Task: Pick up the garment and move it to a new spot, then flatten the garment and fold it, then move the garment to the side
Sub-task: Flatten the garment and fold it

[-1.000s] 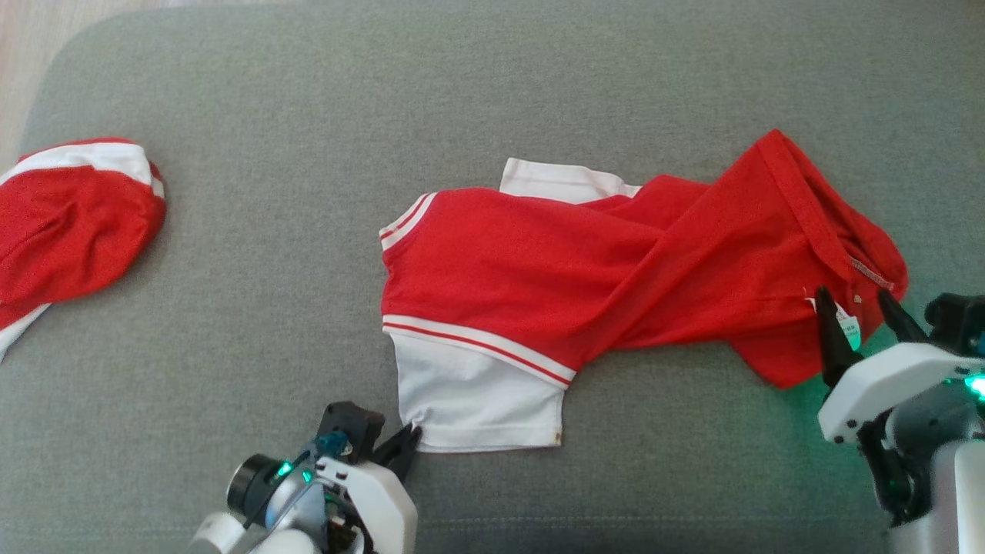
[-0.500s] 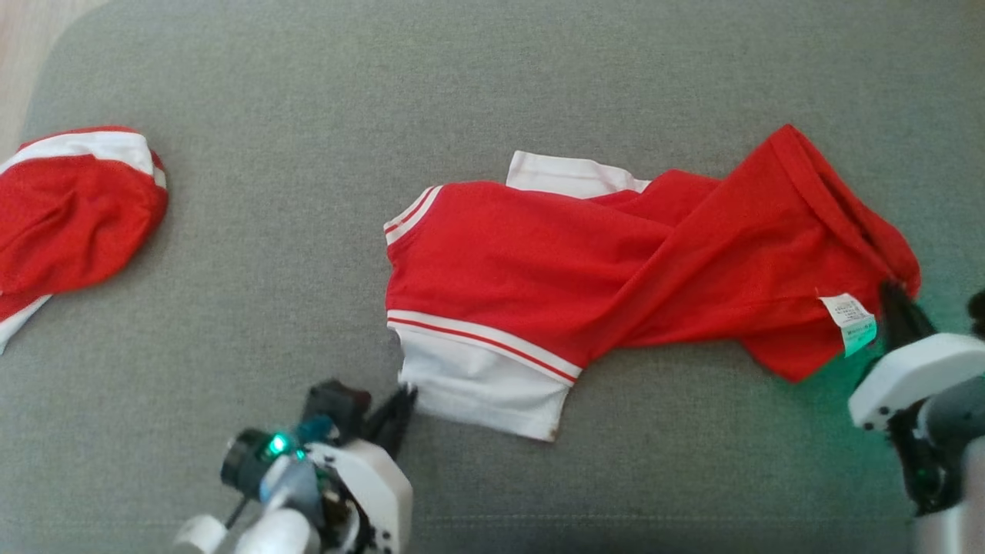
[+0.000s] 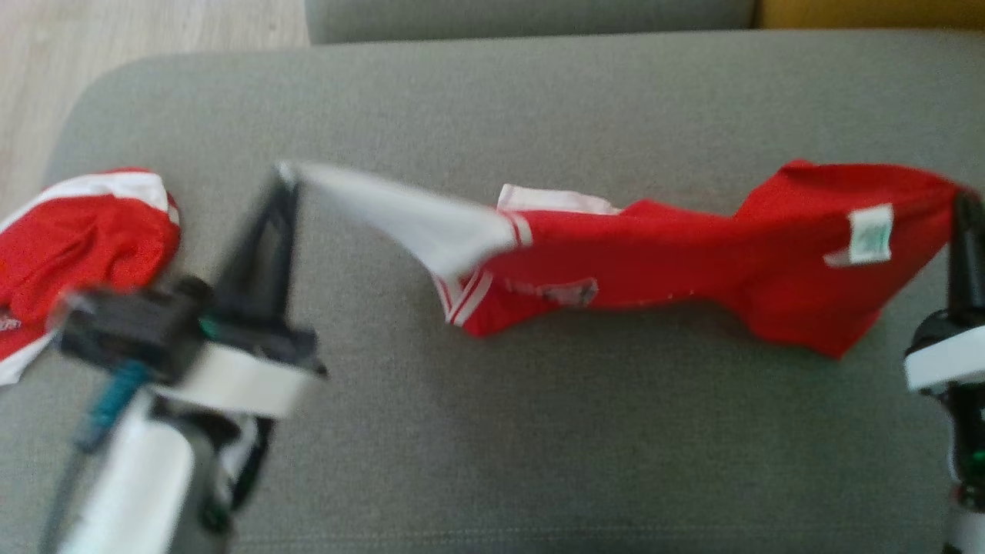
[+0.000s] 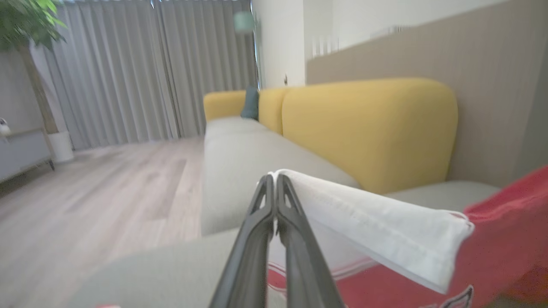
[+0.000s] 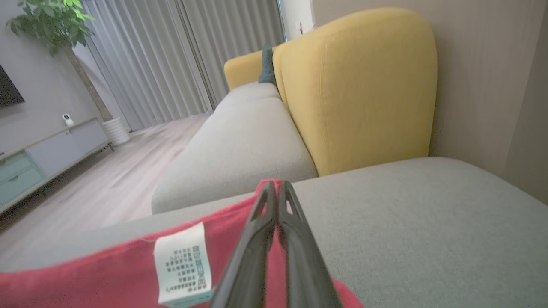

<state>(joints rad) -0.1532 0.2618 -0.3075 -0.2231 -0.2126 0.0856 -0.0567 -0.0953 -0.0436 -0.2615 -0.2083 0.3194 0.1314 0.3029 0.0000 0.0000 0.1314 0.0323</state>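
Far left on cushion (image 3: pixel 539 431): other garment (image 3: pixel 77 231), bunched, well apart. Left gripper (image 3: pixel 286 171) clamped on white sleeve of garment (image 3: pixel 654 261), strung sagging over cushion. Label (image 3: pixel 871 233) near right end. Right gripper (image 3: pixel 966 201) clamped on red edge. Yellow backrest (image 5: pixel 364 85) behind.

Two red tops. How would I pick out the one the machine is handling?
On the grey cushion, look centre-right: a red garment stretched between the left pincer and right pincer. Unlike the crumpled red top at the left edge, it is lifted, showing a white label.
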